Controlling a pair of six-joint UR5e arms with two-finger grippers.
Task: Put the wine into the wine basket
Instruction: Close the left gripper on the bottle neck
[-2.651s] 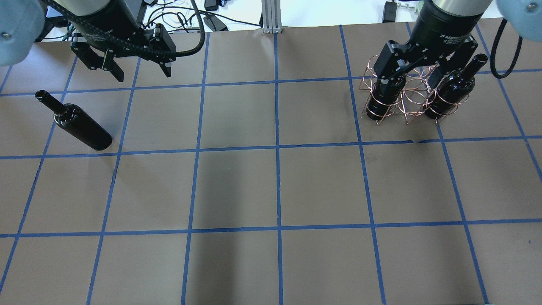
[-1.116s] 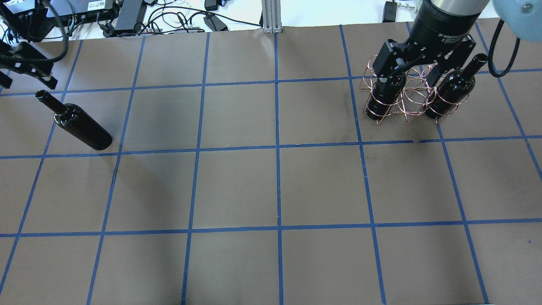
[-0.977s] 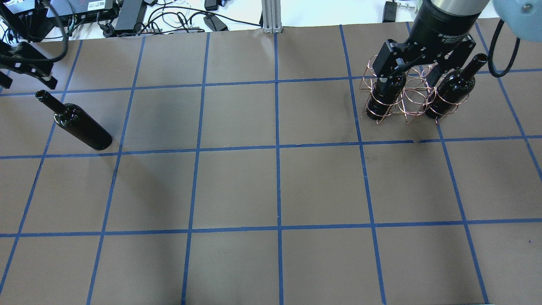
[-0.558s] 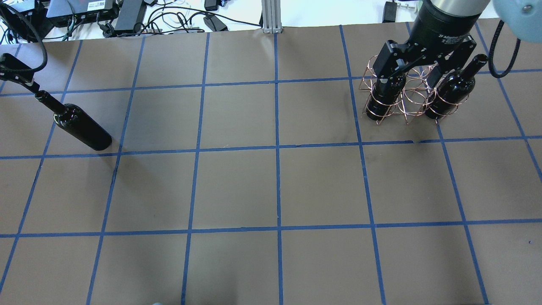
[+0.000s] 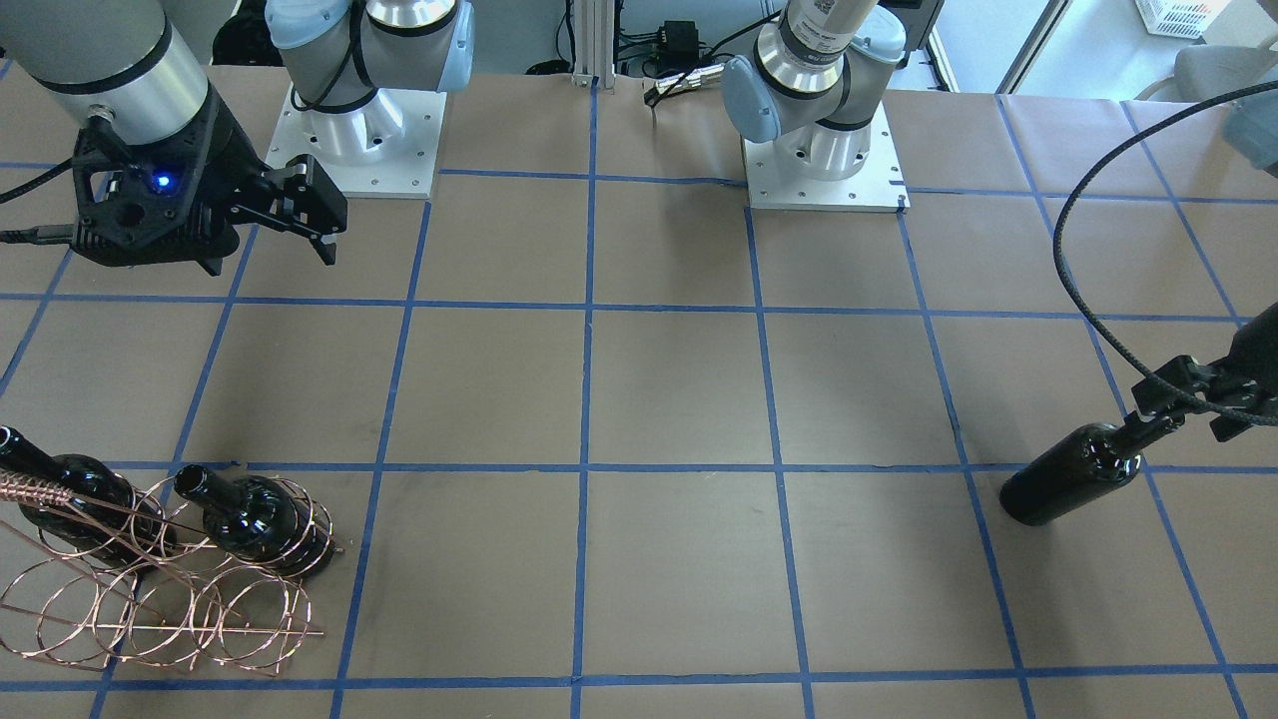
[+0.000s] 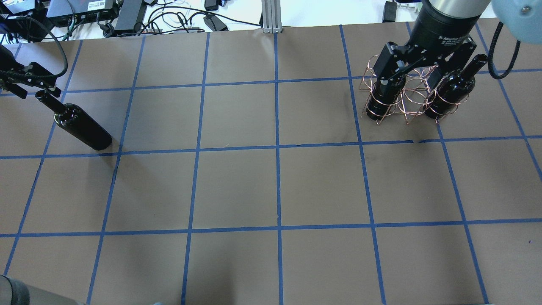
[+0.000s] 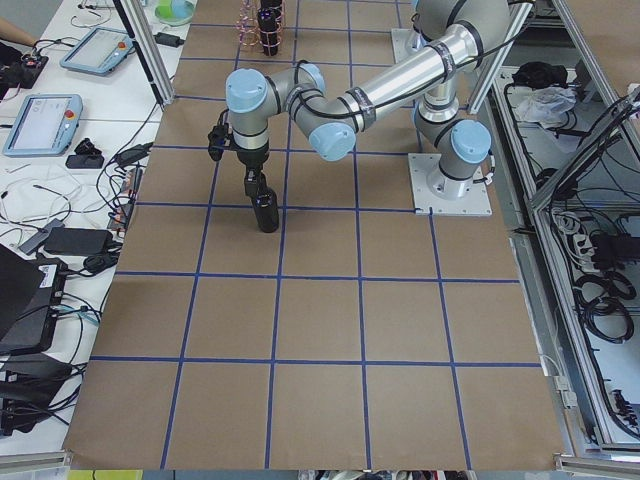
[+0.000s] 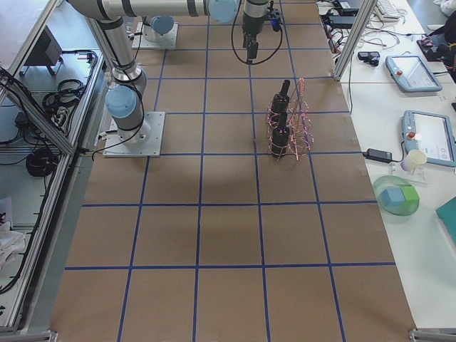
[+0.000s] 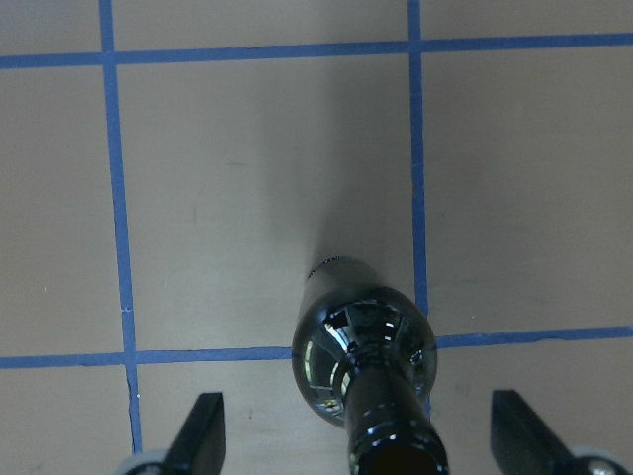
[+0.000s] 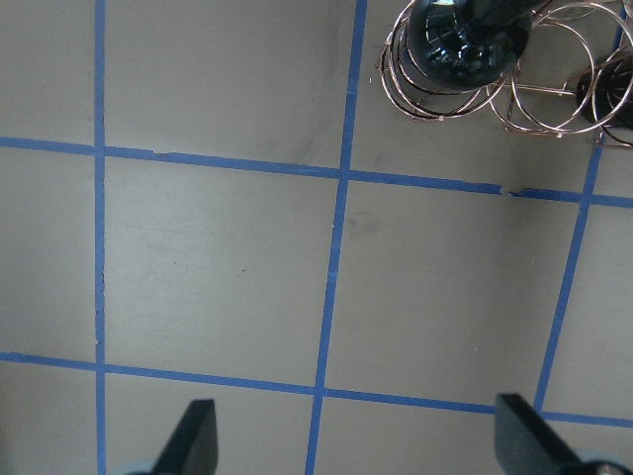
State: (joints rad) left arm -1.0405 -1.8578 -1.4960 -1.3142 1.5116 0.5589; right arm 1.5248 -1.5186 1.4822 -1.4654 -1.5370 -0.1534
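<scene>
A dark wine bottle (image 6: 80, 127) stands alone on the table's left side; it also shows in the front view (image 5: 1073, 474) and the left wrist view (image 9: 366, 366). My left gripper (image 6: 34, 90) is open, its fingers either side of the bottle's neck and apart from it (image 9: 361, 435). The copper wire wine basket (image 6: 408, 99) stands at the back right and holds two more bottles, one (image 6: 383, 97) on its left and one (image 6: 451, 93) on its right. My right gripper (image 6: 413, 78) hangs open and empty above bare table on my side of the basket (image 10: 554, 89).
The table is brown paper with a blue tape grid (image 6: 277, 148). Cables and power boxes (image 6: 127, 12) lie beyond the back edge. The two arm bases (image 5: 824, 150) stand at the robot's side of the table.
My left arm has swung from the back of the table out to the far left and come over the lone bottle's neck. The right arm has hardly moved.
</scene>
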